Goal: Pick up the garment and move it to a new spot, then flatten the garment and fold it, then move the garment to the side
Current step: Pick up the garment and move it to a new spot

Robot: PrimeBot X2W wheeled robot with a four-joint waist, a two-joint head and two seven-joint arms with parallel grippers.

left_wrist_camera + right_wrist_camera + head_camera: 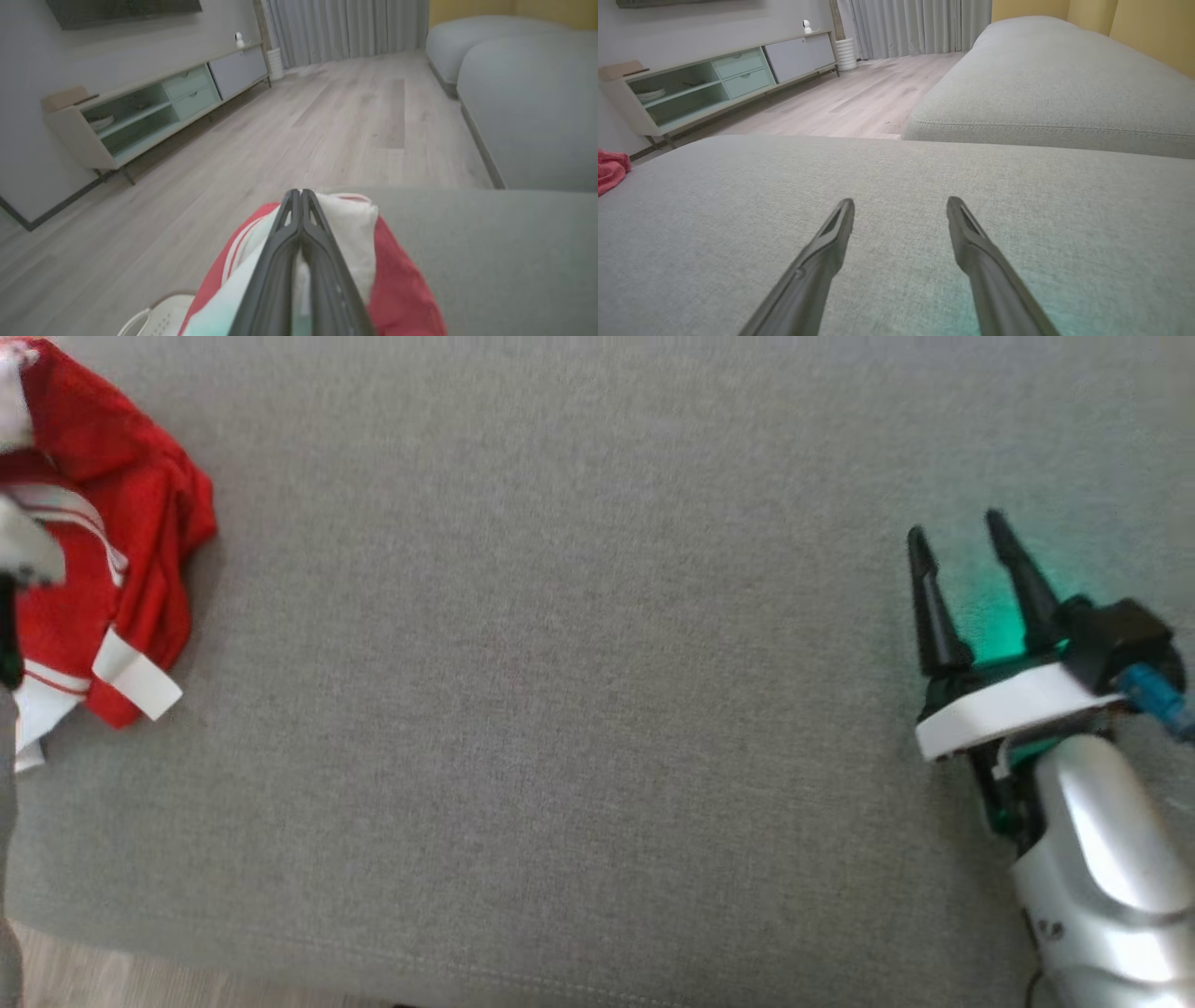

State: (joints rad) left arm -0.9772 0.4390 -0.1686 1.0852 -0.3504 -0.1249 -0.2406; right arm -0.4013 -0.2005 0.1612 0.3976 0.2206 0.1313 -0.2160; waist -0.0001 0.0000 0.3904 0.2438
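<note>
One red garment [121,495] with white stripes and cuffs lies bunched on the grey cushion [560,663], at the far left of the head view. The left jaws are clenched. In the left wrist view their two dark fingers [275,266] meet at the tips over the heap. A sliver of white cloth seems to be pinched between them lower down, though the blur makes that hard to confirm, and red and white folds bulge on either side. Past the garment in that view lie a pale wooden floor [327,116] and a low cabinet [140,107]. The right jaws stand released, their fingers [934,607] spread apart. They hover over bare cushion at the right, well apart from the garment, with a green glow on the fabric beside them.
</note>
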